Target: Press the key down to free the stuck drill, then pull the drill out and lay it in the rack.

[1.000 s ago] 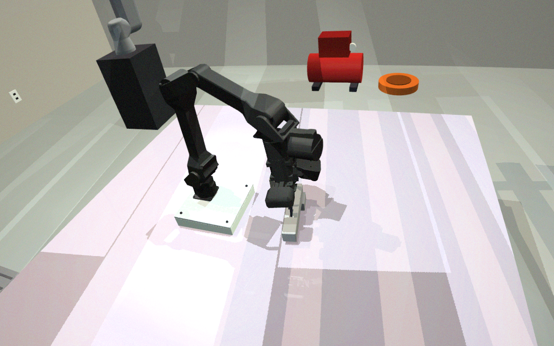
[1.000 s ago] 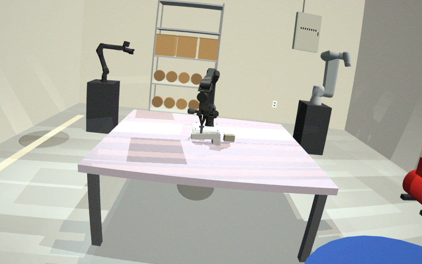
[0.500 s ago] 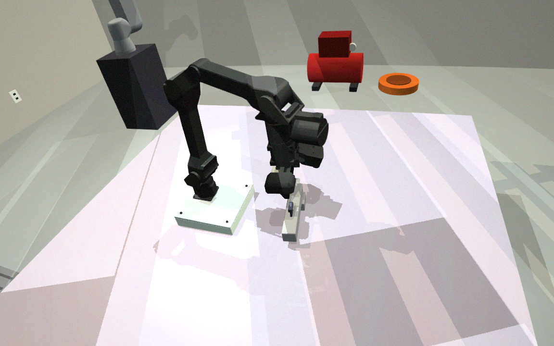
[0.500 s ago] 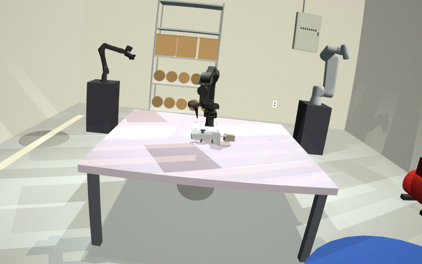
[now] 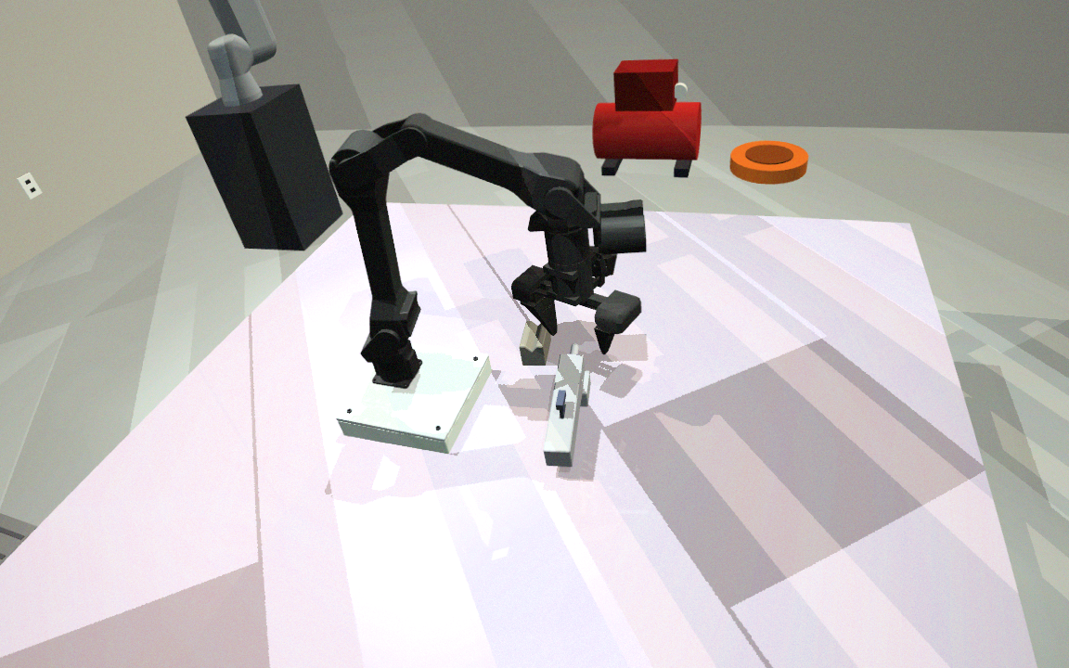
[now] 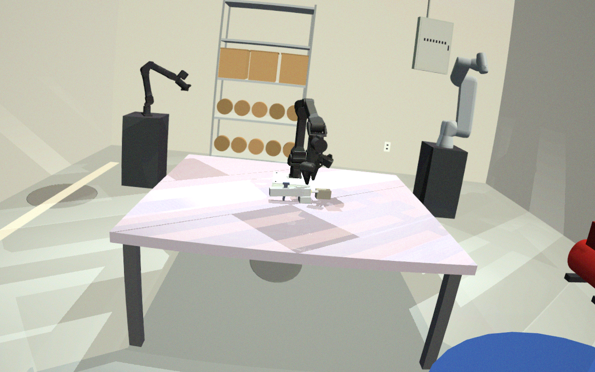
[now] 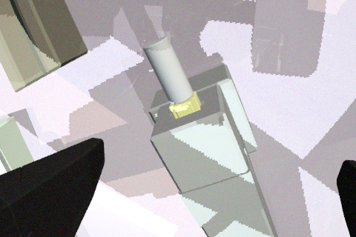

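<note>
The drill (image 5: 573, 349) (image 6: 313, 190) (image 7: 170, 70) shows as a grey cylinder with a yellow collar at the end face of a long pale block (image 5: 558, 436) (image 6: 277, 191) (image 7: 200, 167). The rest of it is hidden inside the block. The dark blue key (image 5: 560, 399) (image 6: 285, 184) stands on top of the block, outside the wrist view. The rack (image 5: 534, 349) (image 6: 323, 194) (image 7: 63, 18), a tan block with a groove, stands apart from the drill, off its free end. My gripper (image 5: 579, 341) (image 6: 310, 181) (image 7: 228, 164) is wide open and empty, above the drill end of the block.
The arm's white base plate (image 5: 431, 398) lies beside the pale block. A small grey block (image 5: 586, 389) (image 6: 304, 200) (image 7: 239, 115) adjoins the pale block on the side away from the base. The table edge (image 6: 290, 258) is well away from these things.
</note>
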You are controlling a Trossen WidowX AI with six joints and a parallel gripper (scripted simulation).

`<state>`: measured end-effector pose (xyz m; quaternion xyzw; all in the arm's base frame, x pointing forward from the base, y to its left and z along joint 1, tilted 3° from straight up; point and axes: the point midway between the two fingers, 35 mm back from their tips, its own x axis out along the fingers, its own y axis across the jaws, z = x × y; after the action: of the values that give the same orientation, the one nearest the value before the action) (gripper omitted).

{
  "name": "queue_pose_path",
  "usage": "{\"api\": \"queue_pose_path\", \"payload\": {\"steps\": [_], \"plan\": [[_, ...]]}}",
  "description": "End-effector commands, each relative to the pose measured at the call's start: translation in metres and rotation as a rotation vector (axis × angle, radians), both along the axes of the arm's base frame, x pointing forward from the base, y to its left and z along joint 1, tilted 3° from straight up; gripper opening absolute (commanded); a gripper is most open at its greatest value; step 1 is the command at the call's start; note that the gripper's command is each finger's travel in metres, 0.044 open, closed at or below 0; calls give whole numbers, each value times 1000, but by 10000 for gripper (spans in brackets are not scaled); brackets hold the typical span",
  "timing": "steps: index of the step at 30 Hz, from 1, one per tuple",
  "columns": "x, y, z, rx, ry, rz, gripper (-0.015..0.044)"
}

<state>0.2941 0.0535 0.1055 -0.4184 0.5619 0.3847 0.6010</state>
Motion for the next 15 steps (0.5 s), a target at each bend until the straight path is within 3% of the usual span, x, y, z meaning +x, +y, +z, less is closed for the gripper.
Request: {"api": "queue_pose_path", "payload": {"steps": [1, 15], "plan": [[-19, 47, -30, -39, 16, 483, 440], [-19, 47, -30, -39, 17, 487, 440]]}}
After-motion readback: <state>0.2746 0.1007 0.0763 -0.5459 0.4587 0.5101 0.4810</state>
